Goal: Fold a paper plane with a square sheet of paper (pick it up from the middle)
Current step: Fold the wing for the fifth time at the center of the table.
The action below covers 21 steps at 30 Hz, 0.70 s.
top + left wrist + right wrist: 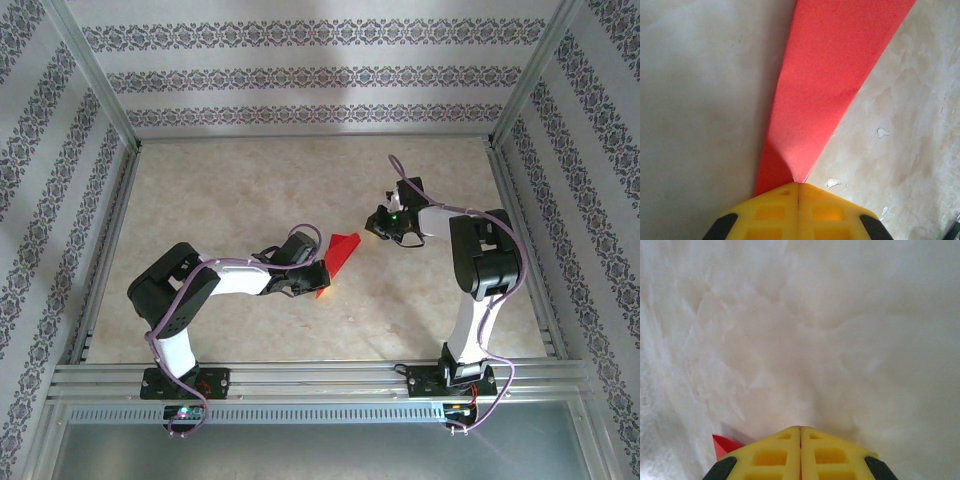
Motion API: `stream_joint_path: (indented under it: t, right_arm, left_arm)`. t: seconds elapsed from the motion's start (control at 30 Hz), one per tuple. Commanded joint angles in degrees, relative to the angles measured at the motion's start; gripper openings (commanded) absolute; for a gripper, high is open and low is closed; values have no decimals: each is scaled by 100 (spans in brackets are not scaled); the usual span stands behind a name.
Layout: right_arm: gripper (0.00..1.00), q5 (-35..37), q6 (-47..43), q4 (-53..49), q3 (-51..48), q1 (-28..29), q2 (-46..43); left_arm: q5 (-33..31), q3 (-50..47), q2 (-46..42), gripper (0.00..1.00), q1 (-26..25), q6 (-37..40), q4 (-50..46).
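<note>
The left gripper (799, 185) pinched the narrow end of the folded red paper (835, 85), which stretched away over the middle of the table (230, 200). The right gripper (800, 428), fingers pressed together, hung just beside the paper's far tip.

The red paper (830, 90) looks thin, matt and smooth. The table (700, 100) is a pale marbled sheet, smooth with a soft sheen and a few small chipped flecks. The fingers (770, 215) of the left gripper (799, 184) are matt yellow moulded plastic with black corner pieces, and the frame rails (300, 380) are bare brushed metal.
</note>
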Motion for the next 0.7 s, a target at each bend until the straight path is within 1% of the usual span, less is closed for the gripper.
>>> stream_joint_path:
  t: [0.0,0.2,0.3,0.4,0.5,0.6,0.67]
  right_arm:
    - [8,191,-28,-68,79,45,-381]
    - [12,417,-43,-121,-285,66,-1116]
    - [16,516,-119,-168,-453,120,-1389]
    - [22,597,-151,-226,-617,199,-1601]
    - [29,672,-169,-221,-823,255,-1834]
    - [39,777,-175,-280,-1007,289,-2065]
    - [47,884,-235,-396,-1097,339,-2257]
  left_arm:
    - [66,-78,114,0,18,176,-1064]
    - [105,237,6,0,27,343,-1250]
    - [97,347,-115,1,27,400,-1324]
    - [81,495,-257,5,33,472,-1410]
    - [13,683,-465,11,49,542,-1551]
    - [-31,820,-742,19,129,582,-1613]
    - [-70,888,-977,28,238,639,-1635]
